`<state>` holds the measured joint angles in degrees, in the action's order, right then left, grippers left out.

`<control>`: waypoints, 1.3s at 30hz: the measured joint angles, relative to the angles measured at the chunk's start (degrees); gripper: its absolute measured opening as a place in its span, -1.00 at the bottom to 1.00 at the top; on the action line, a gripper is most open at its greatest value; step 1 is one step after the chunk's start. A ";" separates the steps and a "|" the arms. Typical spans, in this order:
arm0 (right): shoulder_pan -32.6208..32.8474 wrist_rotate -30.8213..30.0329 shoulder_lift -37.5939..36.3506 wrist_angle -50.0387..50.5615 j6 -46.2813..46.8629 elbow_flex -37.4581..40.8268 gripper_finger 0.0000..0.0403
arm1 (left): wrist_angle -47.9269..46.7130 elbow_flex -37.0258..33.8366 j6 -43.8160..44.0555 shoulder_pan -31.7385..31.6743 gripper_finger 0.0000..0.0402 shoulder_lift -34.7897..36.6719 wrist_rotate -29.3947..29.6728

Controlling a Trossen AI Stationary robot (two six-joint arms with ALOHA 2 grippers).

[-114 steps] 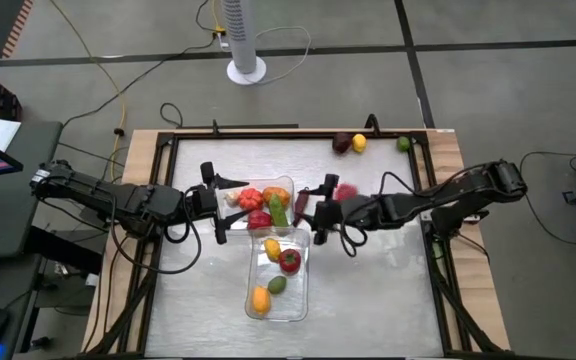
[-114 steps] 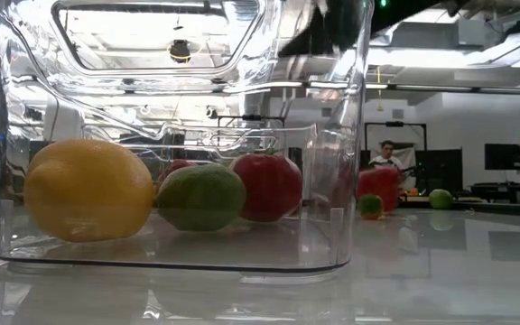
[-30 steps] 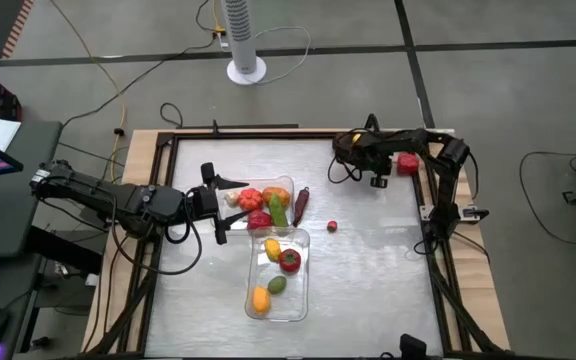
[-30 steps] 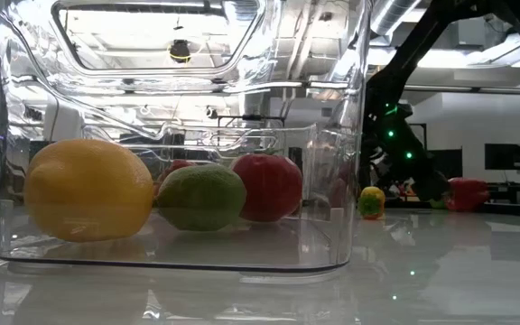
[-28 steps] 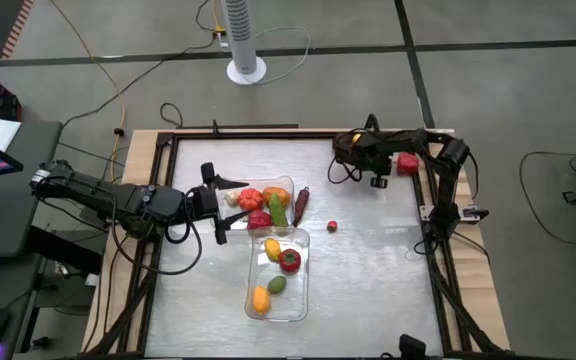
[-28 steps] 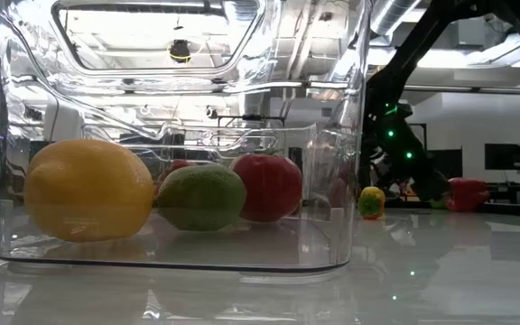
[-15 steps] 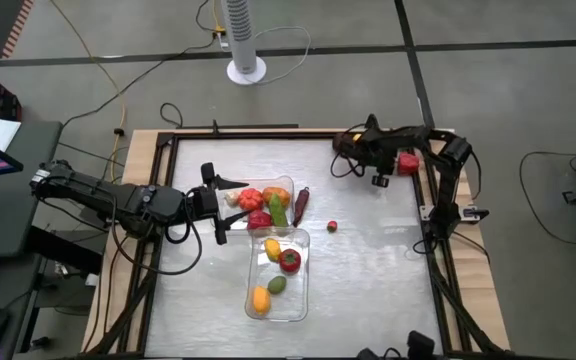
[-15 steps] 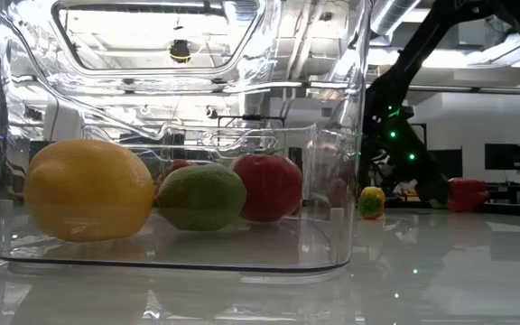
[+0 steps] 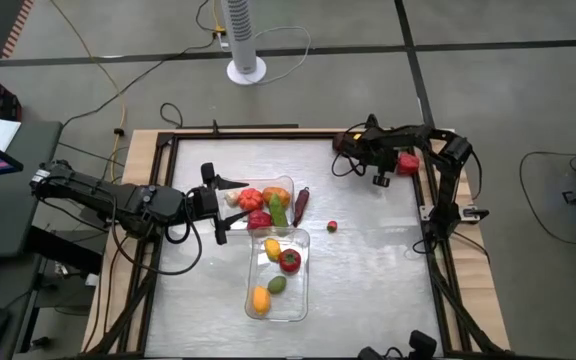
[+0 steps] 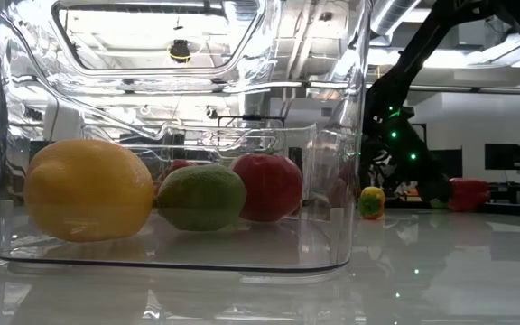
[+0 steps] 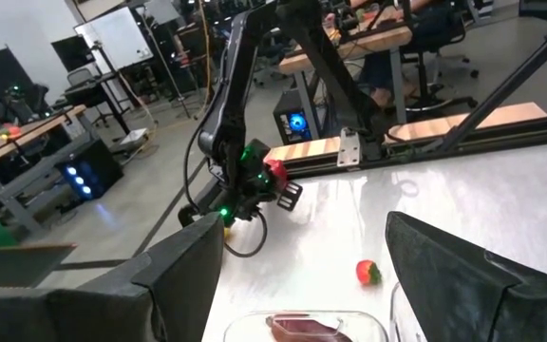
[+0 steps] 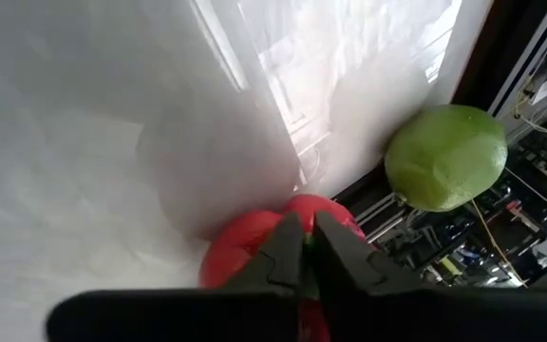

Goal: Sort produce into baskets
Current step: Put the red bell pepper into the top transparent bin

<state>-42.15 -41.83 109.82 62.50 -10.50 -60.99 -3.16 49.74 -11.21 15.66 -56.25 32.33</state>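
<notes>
The right end effector (image 12: 304,249) sits at the far right corner of the surface (image 9: 368,280), its two dark fingers drawn almost together with only a thin slit between the tips, and those tips rest against the top of a red pepper (image 12: 254,249) without clearly gripping it. In the high view the same right end effector (image 9: 380,158) is just beside that red pepper (image 9: 406,163), close to the surface's far right edge. A green lime (image 12: 444,157) lies near the pepper, against the frame at that corner. Out from there, a small red-and-green piece (image 9: 332,227) lies alone on the bare surface, right of centre, and a dark maroon piece (image 9: 300,206) lies just outside the right wall of the far basket (image 9: 290,186). That far basket holds red, orange, green and whitish pieces, and the left end effector (image 9: 215,204) hovers at its left side with its fingers spread wide, holding nothing. The near basket (image 9: 302,300) adjoins it toward the near edge and holds a yellow piece, a red tomato (image 9: 289,261), a green piece (image 9: 277,285) and an orange-yellow lemon (image 9: 260,298).
</notes>
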 joint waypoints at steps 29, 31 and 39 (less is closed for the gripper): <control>18.12 1.56 0.00 17.51 11.97 -13.49 -0.83 | 0.04 0.00 0.32 0.00 0.40 0.00 0.00; 21.26 1.56 0.00 17.61 11.98 -15.95 -0.83 | 0.04 0.00 0.32 0.00 0.40 0.00 0.00; 33.47 1.63 0.00 13.34 8.56 -26.83 -0.81 | 0.02 0.00 0.31 0.00 0.40 0.00 0.00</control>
<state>-8.68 -40.21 109.82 75.84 -1.94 -87.82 -3.14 49.74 -10.90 15.66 -56.25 32.34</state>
